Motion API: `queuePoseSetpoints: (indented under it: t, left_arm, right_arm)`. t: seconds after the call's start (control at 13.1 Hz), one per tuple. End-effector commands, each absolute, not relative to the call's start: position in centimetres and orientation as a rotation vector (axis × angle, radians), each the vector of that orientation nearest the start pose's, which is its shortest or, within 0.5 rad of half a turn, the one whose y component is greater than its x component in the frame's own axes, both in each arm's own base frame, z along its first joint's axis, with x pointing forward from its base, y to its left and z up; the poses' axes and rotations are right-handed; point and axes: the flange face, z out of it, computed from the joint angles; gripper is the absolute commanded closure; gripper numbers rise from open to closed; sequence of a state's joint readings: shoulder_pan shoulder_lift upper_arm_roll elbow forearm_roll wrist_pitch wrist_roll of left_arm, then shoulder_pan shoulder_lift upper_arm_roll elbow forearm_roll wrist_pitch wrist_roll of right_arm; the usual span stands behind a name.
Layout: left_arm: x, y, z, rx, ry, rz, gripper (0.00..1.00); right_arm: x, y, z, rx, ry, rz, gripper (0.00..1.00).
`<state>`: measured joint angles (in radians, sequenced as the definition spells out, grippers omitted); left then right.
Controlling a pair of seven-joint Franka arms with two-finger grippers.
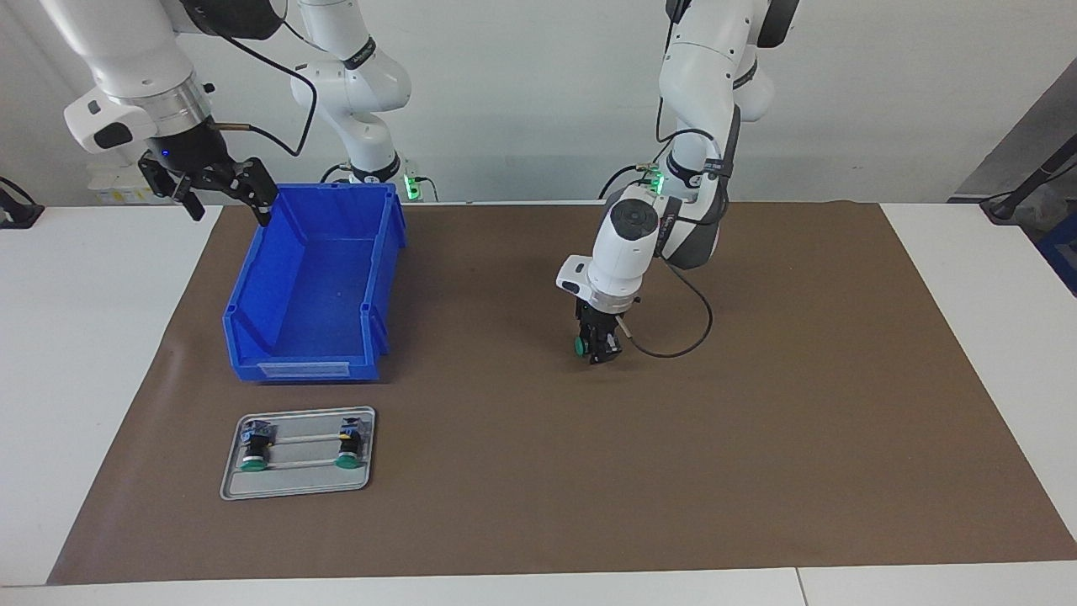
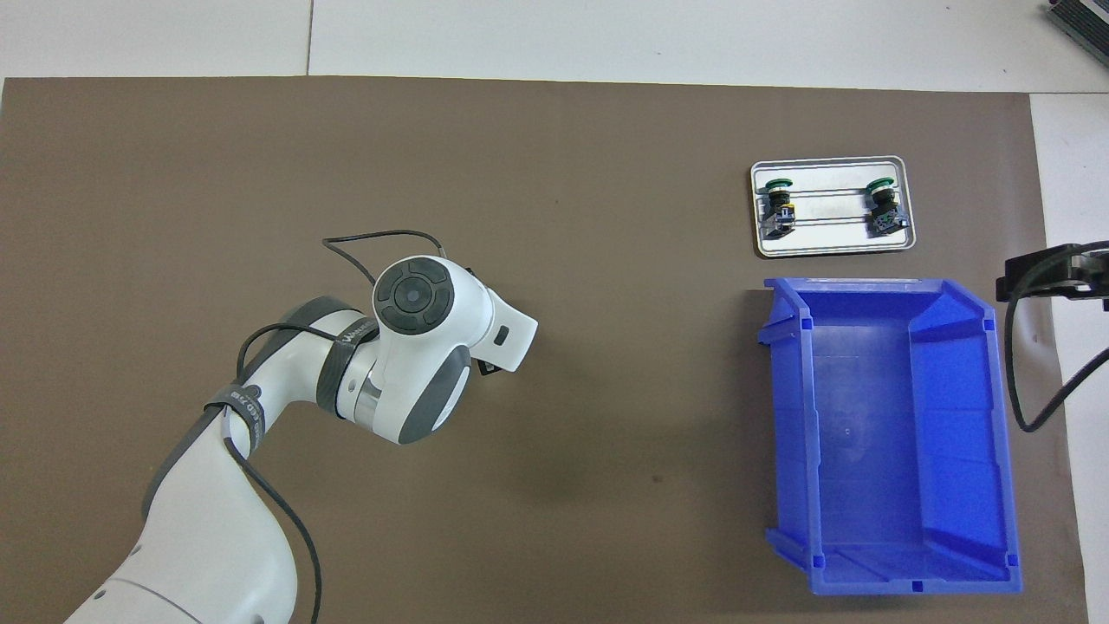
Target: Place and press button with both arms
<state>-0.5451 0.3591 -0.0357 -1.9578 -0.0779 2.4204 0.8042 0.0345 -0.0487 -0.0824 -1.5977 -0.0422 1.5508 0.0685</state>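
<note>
My left gripper [image 1: 598, 347] is closing on a button [image 1: 580, 343] with a green cap that points sideways, toward the right arm's end. The button lies on the brown mat [image 1: 757, 421] near the table's middle. In the overhead view the left wrist [image 2: 416, 299] hides this gripper and the button. Two like buttons [image 1: 253, 447] [image 1: 347, 444] lie on a metal tray [image 1: 294, 485], also in the overhead view [image 2: 832, 244]. My right gripper [image 1: 212, 183] is open and empty, up in the air by the blue bin's corner; it shows at the overhead view's edge [image 2: 1050, 273].
An empty blue bin [image 1: 252, 324] stands on the mat toward the right arm's end, nearer to the robots than the tray; it also shows in the overhead view [image 2: 784, 433]. A black cable [image 1: 690, 337] loops from the left wrist.
</note>
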Motion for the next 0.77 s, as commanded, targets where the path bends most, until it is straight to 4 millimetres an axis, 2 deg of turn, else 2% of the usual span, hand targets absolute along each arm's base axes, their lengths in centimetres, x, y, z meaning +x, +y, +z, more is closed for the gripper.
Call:
queuePoseSetpoints:
  t: [0.0, 0.08, 0.38, 0.54, 0.69]
  left_arm:
    - [51.8, -34.1, 30.1, -2.461, 1.996, -0.2, 0.54]
    - [51.8, -34.2, 30.1, -2.451, 2.01, -0.198, 0.66]
    - [52.1, -34.2, 30.4, -2.451, 2.007, -0.21, 0.84]
    - [52.8, -33.8, 31.0, -2.459, 1.992, -0.227, 0.9]
    - [54.3, -33.7, 31.8, -2.477, 1.972, -0.253, 0.89]
  right_arm:
    - [53.1, -2.9, 63.6, -3.177, 0.154, -0.022, 0.0]
    - [53.1, -2.7, 63.6, -3.177, 0.149, -0.022, 0.0]
    - [53.1, -3.0, 63.6, -3.182, 0.137, -0.022, 0.0]
    - [53.1, -2.8, 63.6, -3.187, 0.062, -0.023, 0.0]
    - [53.1, -2.9, 63.6, -3.186, 0.027, -0.022, 0.0]
